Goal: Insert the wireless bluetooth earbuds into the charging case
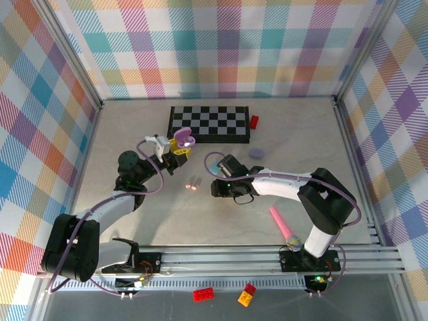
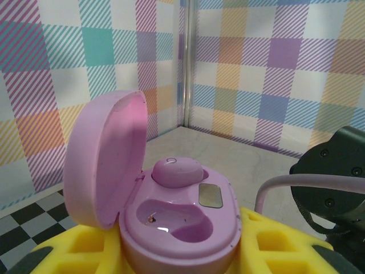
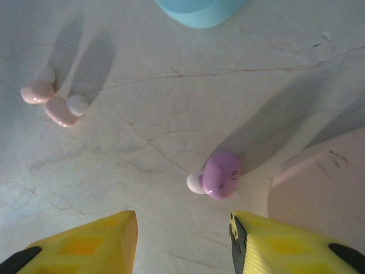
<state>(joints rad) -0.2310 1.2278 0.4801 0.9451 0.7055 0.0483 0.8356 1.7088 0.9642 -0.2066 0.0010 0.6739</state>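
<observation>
The yellow left fingers (image 2: 279, 245) pinch the lilac charging case (image 2: 177, 234) from both sides, its lid (image 2: 105, 160) swung open to the left. One lilac earbud (image 2: 177, 171) sits in the far socket; the near socket is empty. The right fingers (image 3: 85, 245) are spread apart, low over the table (image 3: 171, 114), gripping nothing. Just beyond them a second lilac earbud (image 3: 221, 174) lies loose on the table, its white tip pointing left. Farther off, two pink earbuds (image 3: 61, 110) lie side by side. A teal object (image 3: 199, 8) sits at the far edge and a pale pink rounded thing (image 3: 319, 194) at the right.
</observation>
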